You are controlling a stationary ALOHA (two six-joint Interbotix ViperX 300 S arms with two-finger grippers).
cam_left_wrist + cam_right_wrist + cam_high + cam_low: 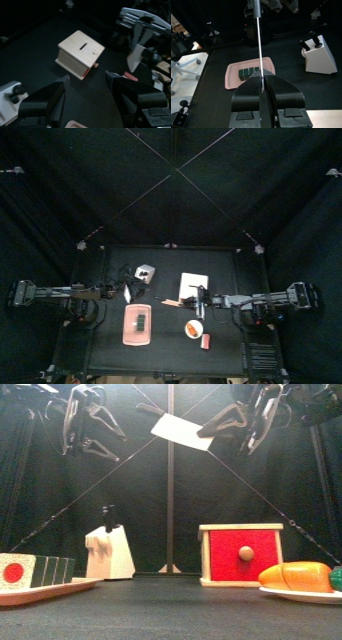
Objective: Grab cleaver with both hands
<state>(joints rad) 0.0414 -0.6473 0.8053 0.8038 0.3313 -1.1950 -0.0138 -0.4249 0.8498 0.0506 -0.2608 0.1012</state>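
The cleaver (181,431) hangs high above the table, its broad white blade tilted. My right gripper (260,84) is shut on it; in the right wrist view the blade (260,40) rises edge-on from between the jaws. In the front view that right gripper (230,424) sits just right of the blade. My left gripper (88,426) is up at the same height, well left of the cleaver, jaws wide open and empty. In the left wrist view the blade (137,56) shows off to the upper right, at a distance.
On the table stand a white knife block (110,549), a red-fronted wooden box (243,554), a pink tray (248,72) with dark pieces, and a plate (287,593) of orange food. Black curtains close the table in at the back and sides.
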